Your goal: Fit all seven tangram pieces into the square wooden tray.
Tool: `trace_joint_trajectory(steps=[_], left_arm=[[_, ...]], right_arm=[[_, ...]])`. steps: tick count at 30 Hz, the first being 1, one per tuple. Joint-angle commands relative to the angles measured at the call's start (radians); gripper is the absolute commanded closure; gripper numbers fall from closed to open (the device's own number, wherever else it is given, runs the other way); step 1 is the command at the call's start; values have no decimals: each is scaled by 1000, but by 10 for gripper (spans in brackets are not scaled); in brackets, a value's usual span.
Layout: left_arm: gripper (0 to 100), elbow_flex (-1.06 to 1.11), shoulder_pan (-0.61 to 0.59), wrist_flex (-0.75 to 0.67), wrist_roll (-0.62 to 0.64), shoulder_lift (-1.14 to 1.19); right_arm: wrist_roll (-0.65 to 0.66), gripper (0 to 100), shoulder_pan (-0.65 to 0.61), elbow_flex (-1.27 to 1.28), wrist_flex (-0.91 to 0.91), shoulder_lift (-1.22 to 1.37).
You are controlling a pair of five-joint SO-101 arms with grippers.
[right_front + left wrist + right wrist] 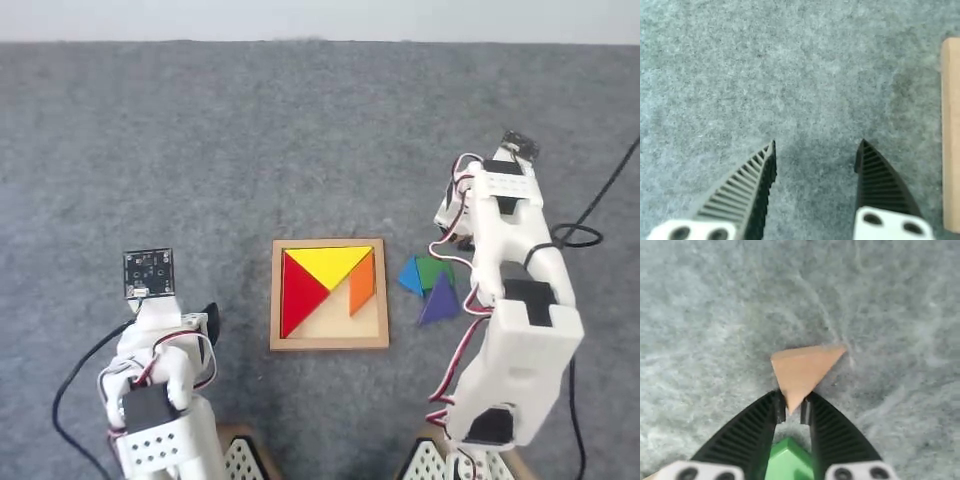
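pinching a tan triangle (802, 370) in its wrist view, the right gripper (792, 413).

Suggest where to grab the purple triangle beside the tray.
Probably from above: the purple triangle lies flat on the mat, so pinch across its two long edges at the wide end nearest the arm bases, away from the green piece crowding its tip.

Three pieces (300, 292) in tray (330, 343), others (438, 300) beside it

Left gripper (815, 150) seen with jaws spread over grey carpet (790, 65); wooden tray (951, 135) edge glimpsed alongside.
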Motion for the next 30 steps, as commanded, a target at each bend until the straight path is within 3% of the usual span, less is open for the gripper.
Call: trace_joint_trajectory(steps=[1,11,19,22,25,30], left_arm=[[755,-8,-5,5,9,-15],[755,-8,-5,5,9,-15],[755,-8,-5,5,9,-15],[755,-8,-5,5,9,-15],[755,-8,-5,5,9,-15],[755,-8,-5,5,9,-15]], right_arm=[[52,988,51,-17,56,-91],[124,992,-33,61,165,-305],[127,985,-42,278,-10,-532],[115,860,-4,282,-74,-516],[-20,717,18,267,-134,-458],[-92,726,-21,152,-153,-291]])
